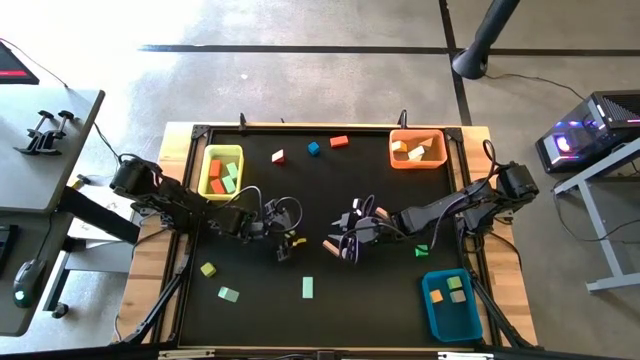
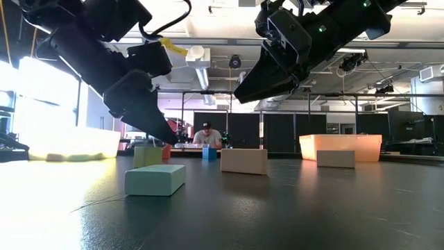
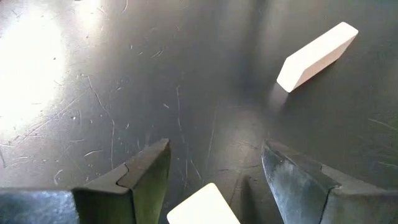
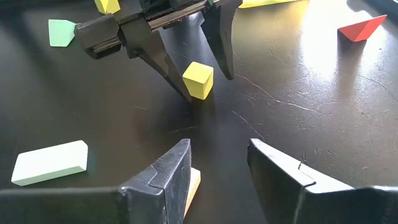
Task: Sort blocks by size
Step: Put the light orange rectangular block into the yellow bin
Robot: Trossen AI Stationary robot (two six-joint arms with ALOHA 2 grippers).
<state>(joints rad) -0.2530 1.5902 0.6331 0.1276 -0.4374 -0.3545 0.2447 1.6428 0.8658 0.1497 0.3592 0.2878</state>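
The small yellow wooden cube [image 4: 198,80] sits on the black table mat [image 1: 380,300], near the middle and a little toward my left side. My left gripper [image 4: 206,85] straddles it with fingers spread wide, one on each side. The cube rests on the mat, not lifted. One fingertip is right against it, and I cannot tell whether it touches; the other stands clear.

I count ten loose blocks on the mat:
- the yellow cube
- two tan wooden bars [image 1: 332,243]
- one long mint wooden bar [image 1: 308,287]
- one shorter mint block [image 1: 229,294]
- one yellow-green cube [image 1: 208,269]
- one small green block [image 1: 421,250]
- one pinkish block [image 1: 278,156]
- one blue cube [image 1: 313,148]
- one red bar [image 1: 338,141]

My right gripper [image 4: 217,165] hangs low just across from the left one. Its fingers are parted about halfway, with the edge of a tan bar between them. The tan bar lies just beside one finger, partly inside the gap.

There are three plastic bins:
- The yellow rectangular bin [image 1: 205,160] is at the far left and holds pink and green pieces.
- The orange bin [image 1: 396,136] is at the far right and holds tan pieces.
- The blue bin [image 1: 432,318] is at the near right and holds three small blocks.

The pieces in the yellow and orange bins are piled too close to count.

A person [image 2: 206,137] sits beyond the table's far edge
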